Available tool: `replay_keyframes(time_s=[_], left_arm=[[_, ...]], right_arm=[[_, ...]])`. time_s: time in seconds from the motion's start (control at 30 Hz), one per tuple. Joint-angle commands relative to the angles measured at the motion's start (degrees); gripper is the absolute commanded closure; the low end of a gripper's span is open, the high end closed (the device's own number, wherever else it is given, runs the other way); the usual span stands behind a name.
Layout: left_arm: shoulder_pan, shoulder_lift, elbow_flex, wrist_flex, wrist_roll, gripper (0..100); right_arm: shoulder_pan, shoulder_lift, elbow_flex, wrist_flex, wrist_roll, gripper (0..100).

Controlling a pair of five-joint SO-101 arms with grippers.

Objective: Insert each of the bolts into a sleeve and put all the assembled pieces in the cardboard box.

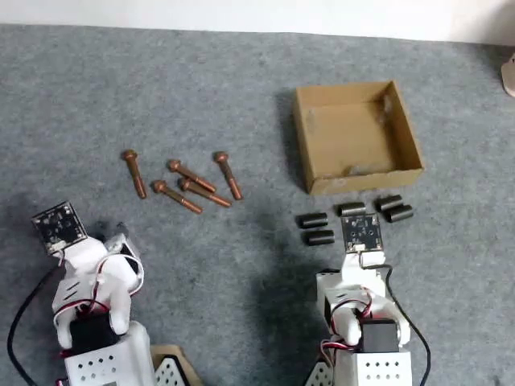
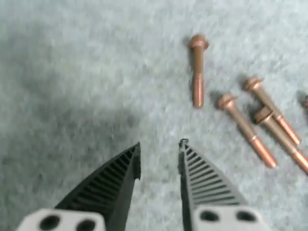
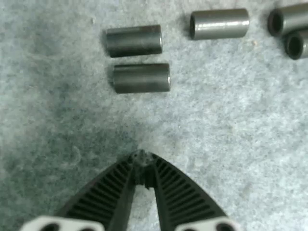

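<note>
- The left gripper (image 2: 159,144) has its black ribbed fingers (image 2: 115,178) parted with nothing between them. It hovers over the grey felt-like table cover (image 2: 72,72), short of the bolts.
- The right gripper (image 3: 143,156) has its fingers pressed tip to tip, holding nothing, and sits just short of the sleeves.
- Five copper-coloured metal bolts (image 1: 191,176) lie loose in a cluster ahead of the left arm. The nearest bolt (image 2: 198,72) lies a little apart from the others, beyond the fingertips.
- Five dark cylindrical metal sleeves (image 1: 319,237) lie between the right arm and the box. Two lie side by side (image 3: 142,77), one lies alone, and two are touching at the far end.
- The open brown cardboard box (image 1: 366,175) sits just beyond the sleeves, with nothing inside.
- As far as I can judge, the task is at its very start. No bolt is in a sleeve, none is grasped and nothing is boxed, so all five pairings and all five placements remain.
</note>
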Motion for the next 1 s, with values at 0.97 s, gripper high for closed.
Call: replay_keyframes(time_s=[0.97], left_arm=[[5.1, -0.7, 5.4, 16.6, -1.2, 87]], right_arm=[[-0.3, -0.5, 5.9, 0.2, 0.4, 99.4]])
